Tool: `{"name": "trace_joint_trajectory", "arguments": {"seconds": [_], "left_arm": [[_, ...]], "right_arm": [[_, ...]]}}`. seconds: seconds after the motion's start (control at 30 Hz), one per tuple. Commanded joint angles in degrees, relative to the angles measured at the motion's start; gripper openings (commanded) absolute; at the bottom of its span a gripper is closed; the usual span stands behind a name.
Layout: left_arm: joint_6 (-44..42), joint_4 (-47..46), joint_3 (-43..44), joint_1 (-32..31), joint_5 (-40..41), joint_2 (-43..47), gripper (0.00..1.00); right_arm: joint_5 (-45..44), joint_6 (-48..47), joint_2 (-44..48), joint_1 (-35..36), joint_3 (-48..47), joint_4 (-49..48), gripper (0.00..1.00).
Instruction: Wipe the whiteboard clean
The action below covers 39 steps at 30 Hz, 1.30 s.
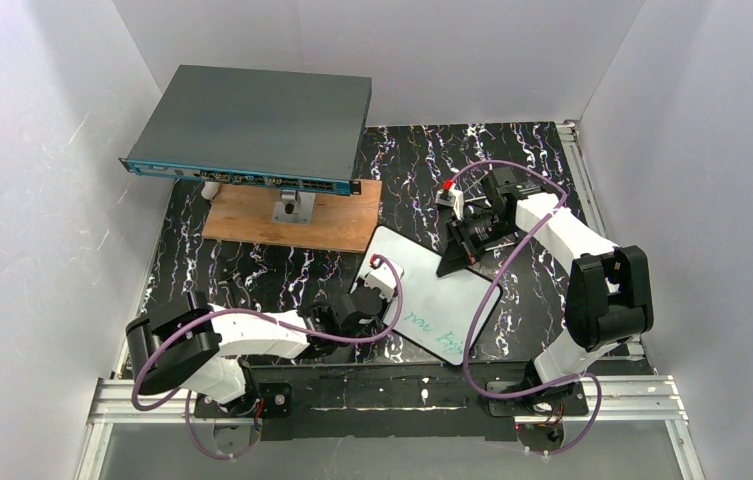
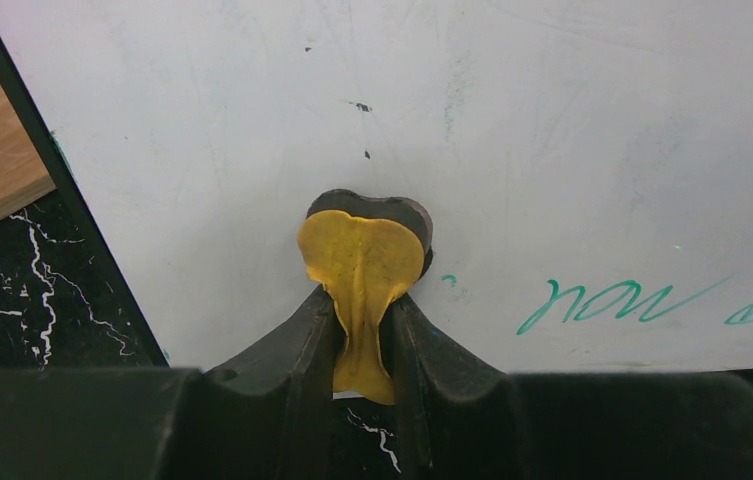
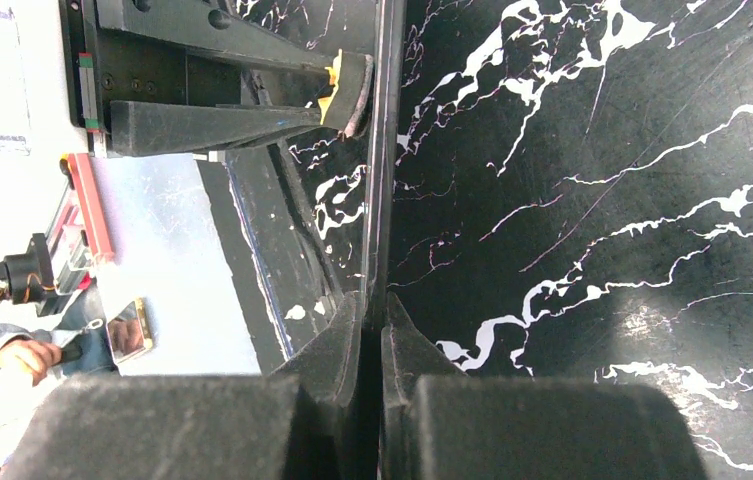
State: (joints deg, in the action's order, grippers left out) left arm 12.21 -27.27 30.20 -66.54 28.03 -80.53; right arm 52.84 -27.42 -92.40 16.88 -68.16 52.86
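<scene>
At the top view's centre the whiteboard (image 1: 432, 300) sits on the counter (image 1: 412, 160), the right hand (image 3: 372, 305) pinching its edge, likely to steady it, while the left hand (image 2: 364, 300) pinches a yellow pad (image 2: 362, 255) against it near the green writing (image 2: 612, 300), ready to wipe.

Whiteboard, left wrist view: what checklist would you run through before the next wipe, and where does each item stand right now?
1. Yellow pad clamped in the left fingers: ok.
2. Pad resting against the whiteboard: ok.
3. Right fingers shut on the whiteboard's edge, steadying it: ok.
4. Green writing wiped off: not ok; it sits to the right of the pad.
5. Pad pressed hard enough to erase: cannot tell.
</scene>
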Motion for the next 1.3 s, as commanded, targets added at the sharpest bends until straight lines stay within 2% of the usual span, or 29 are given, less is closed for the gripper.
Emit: {"name": "trace_joint_trajectory", "arguments": {"seconds": [0.0, 0.2, 0.4, 0.63, 0.8, 0.93, 1.0, 1.13, 1.27], "left_arm": [[-1.5, 0.1, 3.1, 0.7, -5.1, -1.2, 0.0], [-3.9, 5.0, 12.6, -3.8, -10.1, -7.4, 0.0], [0.2, 10.8, 17.2, -5.0, -5.6, -11.8, 0.0], [4.5, 13.9, 12.3, -3.2, 6.9, -6.9, 0.0], [9.7, 15.4, 6.2, 2.9, 6.8, 0.6, 0.0], [9.6, 12.9, 3.6, 3.3, 4.9, 2.8, 0.0], [8.1, 8.3, 2.3, 3.0, 0.9, 2.7, 0.0], [1.3, -1.4, 1.4, -1.8, -1.2, 0.5, 0.0], [-0.6, -2.4, 4.6, -5.2, -1.3, -4.0, 0.0]], "right_arm": [[7.6, -5.9, 1.3, 2.1, -0.2, 1.3, 0.01], [7.6, -5.9, 1.3, 2.1, -0.2, 1.3, 0.01], [7.6, -5.9, 1.3, 2.1, -0.2, 1.3, 0.01], [7.7, -6.0, 1.4, 2.1, -0.3, 1.3, 0.01], [7.7, -6.0, 1.5, 2.1, -0.2, 1.4, 0.01], [7.7, -6.0, 1.4, 2.1, -0.2, 1.3, 0.01], [8.2, -5.6, 1.3, 2.1, -0.2, 1.0, 0.01], [9.1, -2.8, 1.0, 2.1, -0.1, -0.6, 0.01], [8.1, 0.8, 0.9, 2.1, 0.5, -3.4, 0.01]]}}
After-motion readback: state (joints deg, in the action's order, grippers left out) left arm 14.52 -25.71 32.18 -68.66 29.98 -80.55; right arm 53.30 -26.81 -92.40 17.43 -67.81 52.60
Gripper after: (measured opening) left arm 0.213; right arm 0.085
